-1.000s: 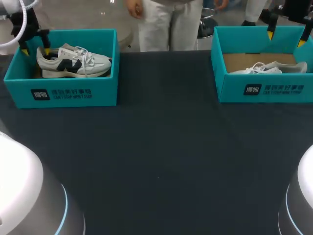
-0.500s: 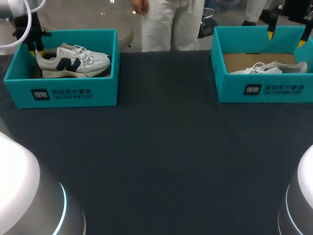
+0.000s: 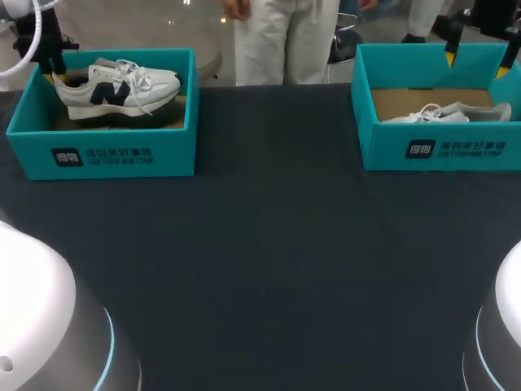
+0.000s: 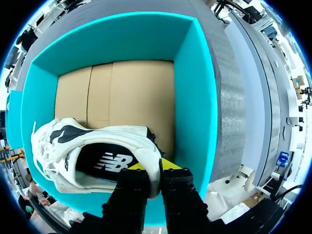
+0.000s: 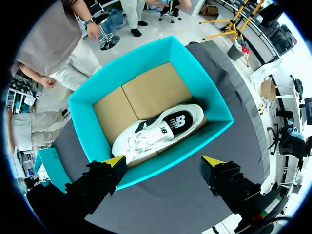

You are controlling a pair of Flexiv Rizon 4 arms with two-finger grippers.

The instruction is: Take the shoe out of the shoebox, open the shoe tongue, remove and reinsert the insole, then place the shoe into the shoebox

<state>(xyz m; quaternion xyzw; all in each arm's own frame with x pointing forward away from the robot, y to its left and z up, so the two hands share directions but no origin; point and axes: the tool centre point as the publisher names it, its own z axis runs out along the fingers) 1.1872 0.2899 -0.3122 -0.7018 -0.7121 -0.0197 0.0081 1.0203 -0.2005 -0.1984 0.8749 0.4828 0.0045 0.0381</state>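
Head view: L gripper (image 3: 54, 72) sat in the upper left of frame, at the left end of a teal shoebox (image 3: 102, 155). It was clamped on the heel of a white sneaker (image 3: 114, 85) w/ a dark side marking. The sneaker was within the box outline, heel at the gripper, toe pointing to frame right & near the box's right wall. A shadow lay under it & it looked raised off the box bottom, tho contact couldn't be told for sure.

L wrist view: the two yellow-tipped fingers (image 4: 171, 164) pinched the heel wall from two sides, one on the opening side, one behind the heel. The dark insole (image 4: 105, 163) w/ a white logo showed in the opening. The box's cardboard floor (image 4: 122, 97) showed ahead of the gripper, beyond the shoe.

R gripper (image 3: 476, 63) was in the upper right of frame, over the back part of a second shoebox (image 3: 440, 151), also teal. Its fingers stood wide apart, gripping nothing.

R wrist view: the second sneaker (image 5: 156, 129), white w/ a dark insole, lay on that box's cardboard bottom. It was under & ahead of the gripper, well apart from both yellow tips.

Both boxes stood on the dark table (image 3: 269, 261), well apart from each other, one toward each upper corner of frame.
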